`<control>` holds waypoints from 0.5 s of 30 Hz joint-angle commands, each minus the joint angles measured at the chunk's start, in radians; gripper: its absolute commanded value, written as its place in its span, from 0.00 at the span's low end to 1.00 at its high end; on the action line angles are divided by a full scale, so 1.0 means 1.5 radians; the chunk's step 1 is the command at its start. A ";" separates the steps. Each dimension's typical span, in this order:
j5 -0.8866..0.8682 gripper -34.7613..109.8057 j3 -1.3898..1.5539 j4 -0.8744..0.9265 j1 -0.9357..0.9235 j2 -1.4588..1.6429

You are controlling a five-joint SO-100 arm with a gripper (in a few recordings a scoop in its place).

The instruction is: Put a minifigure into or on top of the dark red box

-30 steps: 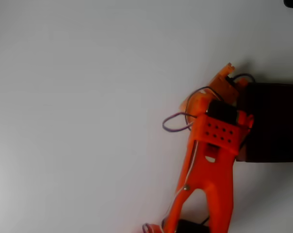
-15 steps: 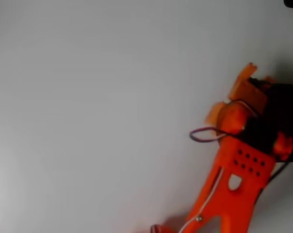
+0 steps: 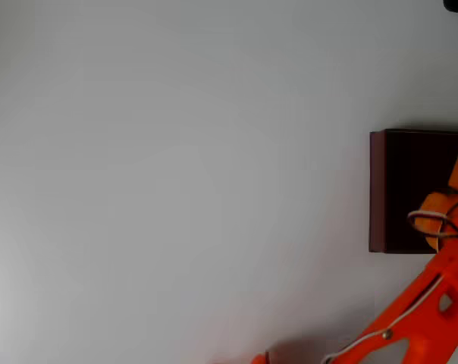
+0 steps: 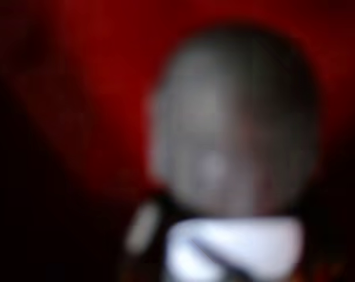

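The table is lying bare and white across most of the overhead view, and the box is sitting at its right edge, its maroon left wall catching the light and its inside showing nearly black. The orange arm is reaching up from the bottom right corner, and its wrist end is hanging over the box's dark inside, running off the right edge of the overhead view.

What the next move turns on, I judge, is whether the figure is hanging above the box's opening and not above a wall or the table. From the overhead view the wrist is well inside the left wall, so a drop from here would most likely land inside.

In the wrist view everything is badly out of focus. A big pale grey rounded blob, which I am taking for the head of the minifigure, is sitting right in front of the lens, with a bright white patch just below it and red all around behind. That closeness is suggesting the figure is lying between the fingers, head end toward the camera, but I cannot tell whether the fingers are closed on it or parted, nor which way its long axis is running.
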State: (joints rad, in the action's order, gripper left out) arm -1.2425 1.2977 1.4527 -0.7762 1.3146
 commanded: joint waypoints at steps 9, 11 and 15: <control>0.194 0.36 -0.260 0.163 0.010 -0.117; 0.274 0.36 -0.246 0.181 0.025 -0.060; 0.467 0.35 -0.149 0.207 0.106 0.112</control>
State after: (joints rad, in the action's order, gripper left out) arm -0.7210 0.9863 1.7319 -0.6995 1.2579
